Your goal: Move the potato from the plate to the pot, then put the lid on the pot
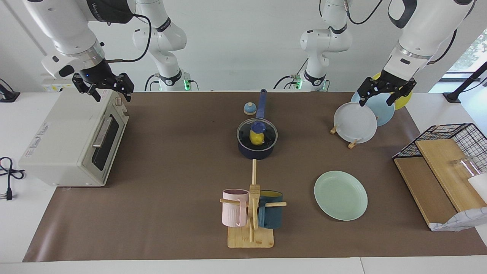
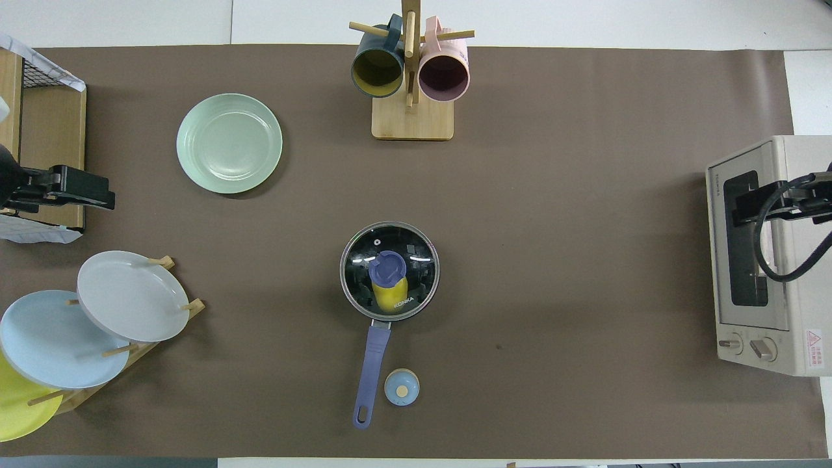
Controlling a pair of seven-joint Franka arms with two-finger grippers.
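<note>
The dark blue pot (image 1: 255,154) stands mid-table with its long handle (image 2: 372,357) pointing toward the robots. The clear glass lid (image 1: 267,131) with the blue knob (image 2: 388,266) sits on it. The yellow potato (image 1: 257,139) lies inside the pot and shows through the glass (image 2: 390,297). The mint-green plate (image 1: 340,195) is bare, farther from the robots, toward the left arm's end (image 2: 229,143). My left gripper (image 1: 377,99) is open and raised near the plate rack (image 2: 97,197). My right gripper (image 1: 112,95) is open over the toaster oven (image 2: 744,209).
A toaster oven (image 1: 72,140) stands at the right arm's end. A rack of upright plates (image 1: 355,121) and a wire basket with wooden boards (image 1: 445,152) stand at the left arm's end. A mug tree (image 1: 251,213) stands farther out. A small bell (image 1: 250,109) sits beside the pot's handle.
</note>
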